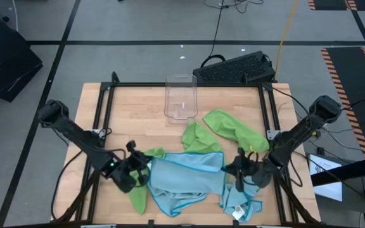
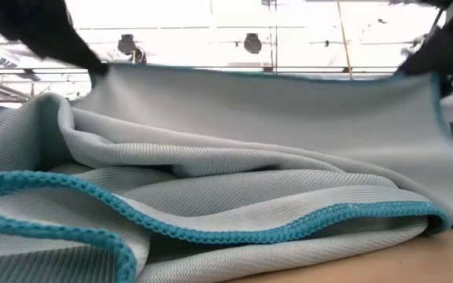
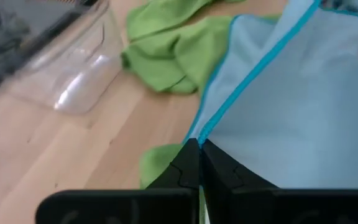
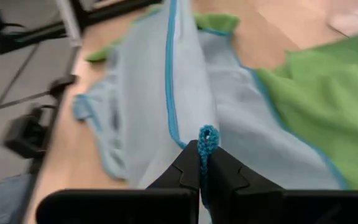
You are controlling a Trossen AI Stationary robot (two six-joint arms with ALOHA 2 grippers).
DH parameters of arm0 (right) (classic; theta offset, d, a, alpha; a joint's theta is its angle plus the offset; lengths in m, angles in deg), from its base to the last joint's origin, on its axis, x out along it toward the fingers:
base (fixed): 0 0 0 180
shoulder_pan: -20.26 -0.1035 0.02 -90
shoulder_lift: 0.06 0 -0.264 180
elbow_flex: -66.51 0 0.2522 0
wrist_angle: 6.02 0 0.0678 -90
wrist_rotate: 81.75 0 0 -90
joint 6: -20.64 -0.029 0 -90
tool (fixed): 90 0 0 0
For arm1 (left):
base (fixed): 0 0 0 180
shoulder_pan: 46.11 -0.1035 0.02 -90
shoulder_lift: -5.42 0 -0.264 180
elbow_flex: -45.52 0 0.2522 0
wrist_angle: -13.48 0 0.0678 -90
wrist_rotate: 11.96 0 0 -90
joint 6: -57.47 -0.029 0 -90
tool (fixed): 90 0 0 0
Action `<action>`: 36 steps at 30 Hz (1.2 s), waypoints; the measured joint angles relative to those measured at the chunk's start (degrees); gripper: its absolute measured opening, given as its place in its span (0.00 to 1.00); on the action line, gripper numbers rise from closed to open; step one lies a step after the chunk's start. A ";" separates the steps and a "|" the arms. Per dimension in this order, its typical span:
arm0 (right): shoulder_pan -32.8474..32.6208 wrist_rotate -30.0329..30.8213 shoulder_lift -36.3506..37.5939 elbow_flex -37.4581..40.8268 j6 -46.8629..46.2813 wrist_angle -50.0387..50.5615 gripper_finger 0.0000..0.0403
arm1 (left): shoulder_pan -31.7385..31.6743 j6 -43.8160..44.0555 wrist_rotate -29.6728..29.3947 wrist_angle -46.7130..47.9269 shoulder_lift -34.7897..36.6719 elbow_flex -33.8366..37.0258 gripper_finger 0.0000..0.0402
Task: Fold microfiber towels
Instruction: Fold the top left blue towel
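A light blue microfiber towel [image 1: 185,174] with a teal hem lies near the table's front edge, one edge raised between my two grippers. My left gripper [image 1: 146,168] is shut on its left end and my right gripper [image 1: 235,168] on its right end. In the low view that edge [image 2: 266,75] runs nearly straight across, and the lower part [image 2: 211,212] rests in folds on the wood. Lime green towels lie at the far right [image 1: 233,130], the middle [image 1: 198,138] and under the front left [image 1: 138,196]. Another blue towel [image 1: 239,199] lies crumpled at the front right. My left gripper pinches the blue towel's teal hem [image 3: 199,135] at its left end between the two shut fingers, slanting down from the table's left. From there the edge rises clear of the table, fairly taut. My right gripper pinches the towel's teal hem at a bunched corner [image 4: 207,137] between the two shut fingers, slanting down from the table's right. The hem runs away from the fingers toward the other gripper, raised off the wood.
A clear plastic bin [image 1: 180,98] stands at the far middle of the table. A black frame [image 1: 106,101] borders the wooden top. Bare wood shows at the far left [image 1: 132,120].
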 joint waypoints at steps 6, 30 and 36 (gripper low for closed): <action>4.12 -0.14 0.00 5.02 -3.05 -1.29 0.01 | -2.30 1.86 0.53 -1.78 0.00 3.12 0.01; 10.39 -3.15 0.00 7.94 -1.27 -6.49 0.37 | -8.56 3.39 1.20 -1.89 -0.01 3.37 0.38; 10.56 -5.79 0.00 7.94 -0.35 -7.41 0.42 | -8.77 2.50 0.42 -3.64 -0.02 3.37 0.44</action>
